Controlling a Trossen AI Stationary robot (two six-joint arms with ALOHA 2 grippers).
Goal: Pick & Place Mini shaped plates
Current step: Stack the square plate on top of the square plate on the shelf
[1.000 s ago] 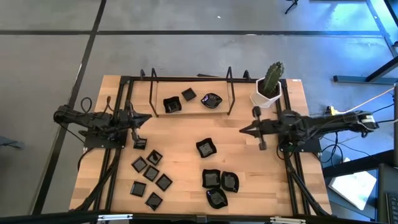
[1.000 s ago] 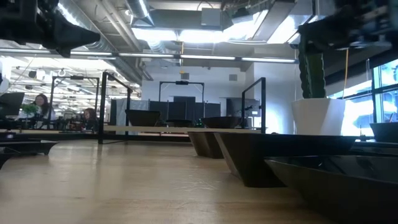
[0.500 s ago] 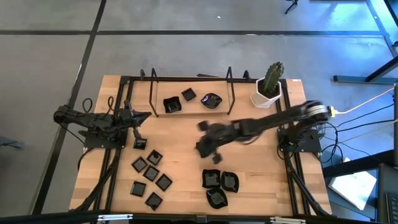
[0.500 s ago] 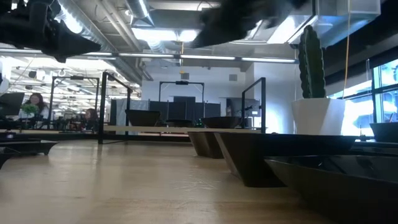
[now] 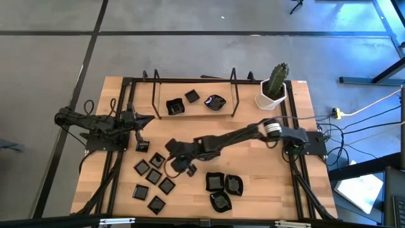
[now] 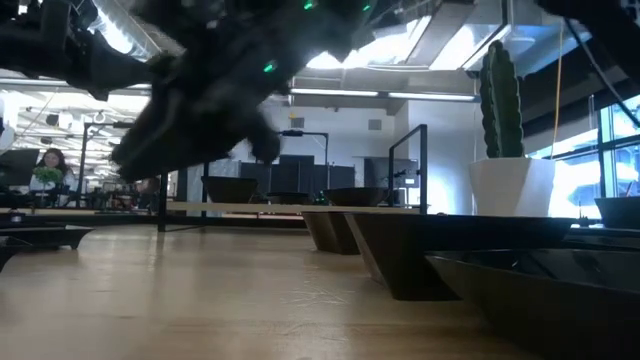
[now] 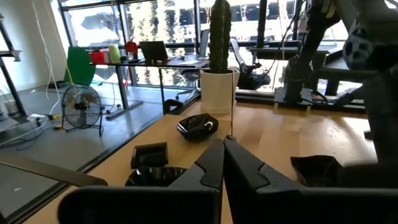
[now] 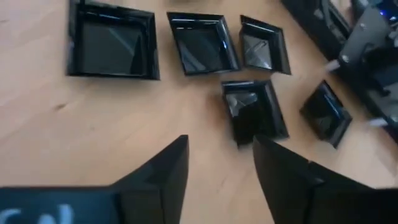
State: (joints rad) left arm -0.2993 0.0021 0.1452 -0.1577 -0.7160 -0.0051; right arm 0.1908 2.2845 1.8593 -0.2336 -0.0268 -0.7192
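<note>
A: Where is the right gripper (image 5: pixel 174 159) sitting over the pale wooden worktop (image 5: pixel 253 209)?

B: The right arm is reaching across the middle, and its gripper is hanging just above the scattered group of small flat glossy black square plates (image 5: pixel 154 180) on the left half. In the right wrist view its fingers (image 8: pixel 160 171) are standing apart with nothing between them, over bare wood just short of one small square plate (image 8: pixel 254 112).

A: And the left gripper (image 5: pixel 147 120)?

B: It is waiting near the left edge, above the worktop. The left wrist view shows its fingers (image 7: pixel 209 169) pressed together, gripping nothing.

A: How much open room is showing?

B: A bare strip of wood is lying between the small squares and the three rounded wavy-edged black dishes (image 5: pixel 223 190) near the front edge. The stretch in front of the black metal rack frame (image 5: pixel 193 95) is also bare, apart from a wavy-edged black dish under the arm.

A: Anything sitting inside that frame?

B: Three black plates: a raised-rim square (image 5: pixel 175 106), a small flat square (image 5: pixel 192 96) and a wavy-edged dish (image 5: pixel 214 102), each apart from the others. A white pot holding a green cactus (image 5: pixel 273 88) is standing at the far right corner, just outside the frame.
</note>
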